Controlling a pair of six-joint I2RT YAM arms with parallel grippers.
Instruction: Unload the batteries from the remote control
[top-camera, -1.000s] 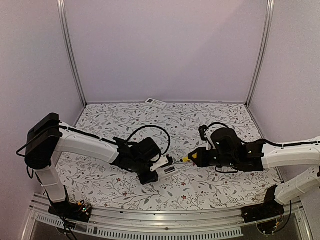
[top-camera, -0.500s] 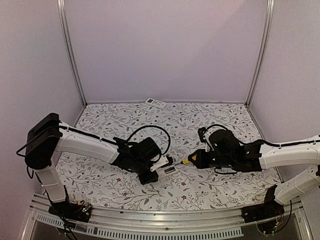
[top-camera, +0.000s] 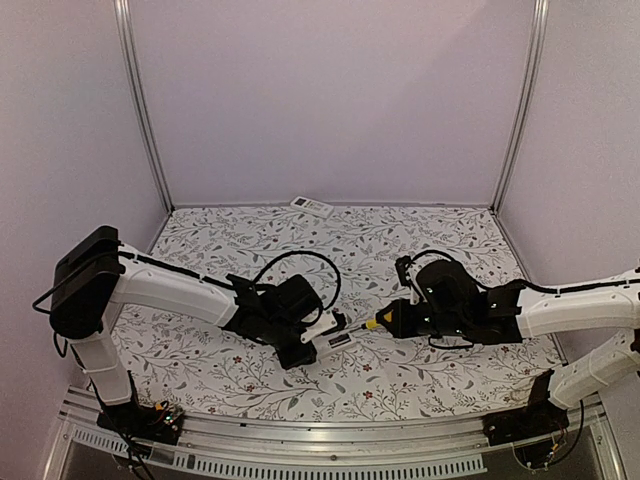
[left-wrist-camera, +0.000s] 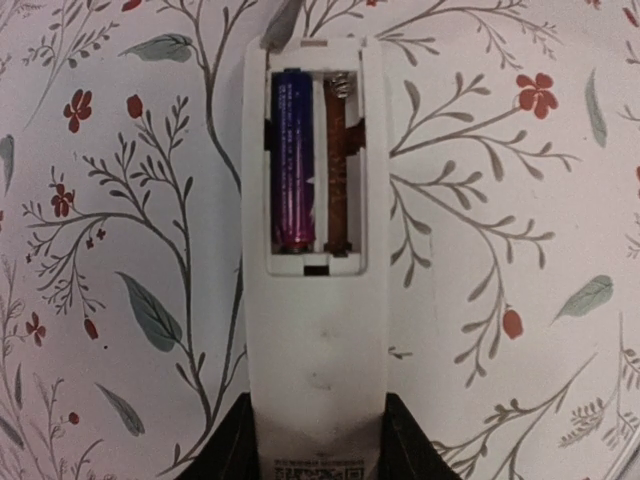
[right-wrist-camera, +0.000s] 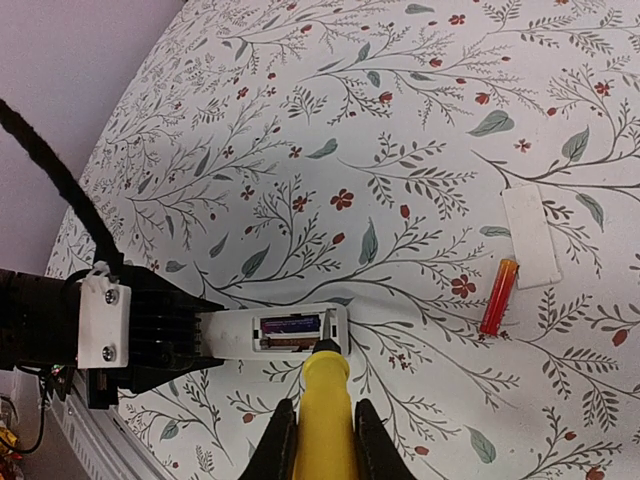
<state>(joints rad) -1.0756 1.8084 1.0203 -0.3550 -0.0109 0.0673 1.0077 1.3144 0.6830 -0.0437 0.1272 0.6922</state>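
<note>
The slim white remote control (left-wrist-camera: 318, 330) lies back-up with its battery compartment open. A dark purple battery (left-wrist-camera: 293, 160) sits in the left slot; the slot beside it shows only a brown strip. My left gripper (left-wrist-camera: 318, 445) is shut on the remote's near end. My right gripper (right-wrist-camera: 320, 425) is shut on a yellow-handled screwdriver (right-wrist-camera: 323, 400), whose tip (right-wrist-camera: 328, 346) rests at the compartment's far end by the dark battery. A reddish battery (right-wrist-camera: 497, 296) lies loose on the table. In the top view the remote (top-camera: 338, 338) lies between my left gripper (top-camera: 312, 335) and right gripper (top-camera: 390, 322).
A white battery cover (right-wrist-camera: 531, 236) lies on the floral table next to the reddish battery. A broader white remote (top-camera: 312, 206) sits at the back wall. The left arm's black cable (right-wrist-camera: 60, 180) runs across the right wrist view.
My right arm has moved a little down, keeping the screwdriver tip at the remote's compartment. The left arm and remote have not moved.
</note>
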